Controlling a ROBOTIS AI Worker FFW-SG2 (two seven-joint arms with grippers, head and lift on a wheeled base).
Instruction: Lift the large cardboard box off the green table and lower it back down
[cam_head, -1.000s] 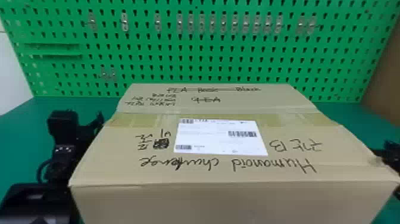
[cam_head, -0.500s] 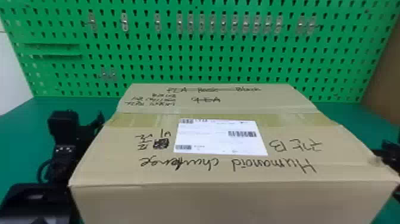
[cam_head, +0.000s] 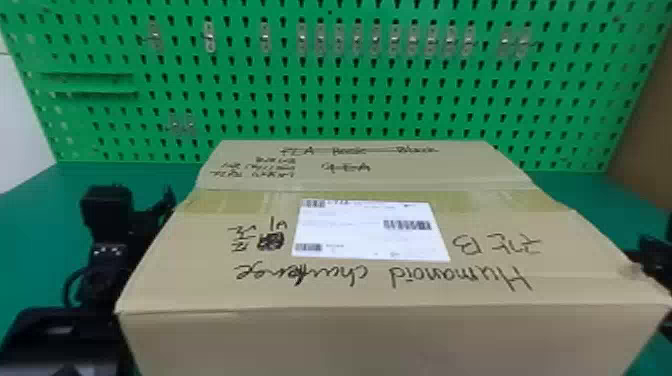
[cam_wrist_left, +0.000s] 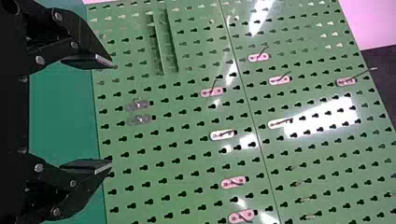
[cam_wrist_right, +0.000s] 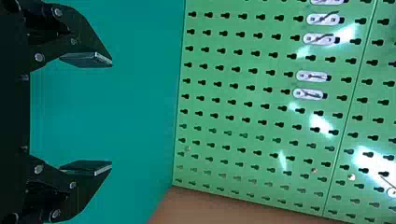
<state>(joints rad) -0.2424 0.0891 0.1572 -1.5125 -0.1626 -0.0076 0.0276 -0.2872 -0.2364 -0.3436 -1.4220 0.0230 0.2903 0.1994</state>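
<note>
So the big cardboard box (cam_head: 350, 332) sits dead between my two arms, wider side to side from where I'm looking. My left arm (cam_head: 102, 260) is right beside its left side, and my right arm (cam_head: 657, 250) is by the near right corner. Can't tell if either's actually pressing, or whether there's a gap under it over the table (cam_head: 35, 225). My left fingers (cam_wrist_left: 88, 61) and right fingers (cam_wrist_right: 86, 59) are spread with nothing in them, so I'd guess it's an even inward squeeze, not a pinch.
</note>
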